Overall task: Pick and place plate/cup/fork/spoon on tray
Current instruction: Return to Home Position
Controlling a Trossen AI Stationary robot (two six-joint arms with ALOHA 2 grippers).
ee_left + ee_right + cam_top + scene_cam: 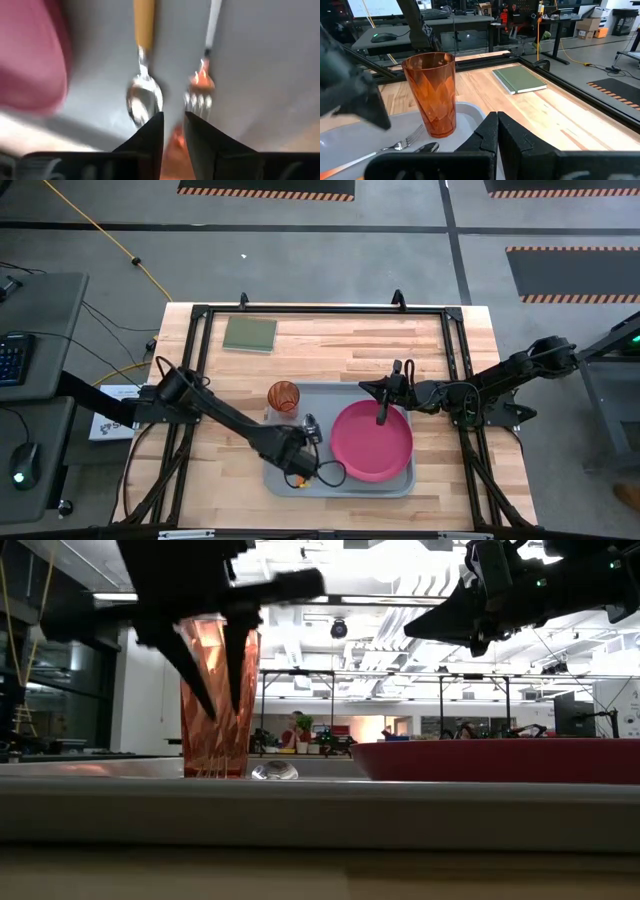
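The plate (372, 442), cup (284, 396), spoon (144, 95) and fork (200, 92) all lie on the tray (340, 486). The left end effector (173, 131) hovers slightly apart above the cutlery, apparently empty; the right end effector (380, 418) is closed over the plate.

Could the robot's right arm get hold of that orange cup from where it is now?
Probably yes. The cup stands upright on the tray, nothing between it and the right gripper, which hovers shut over the plate. It would have to open first.
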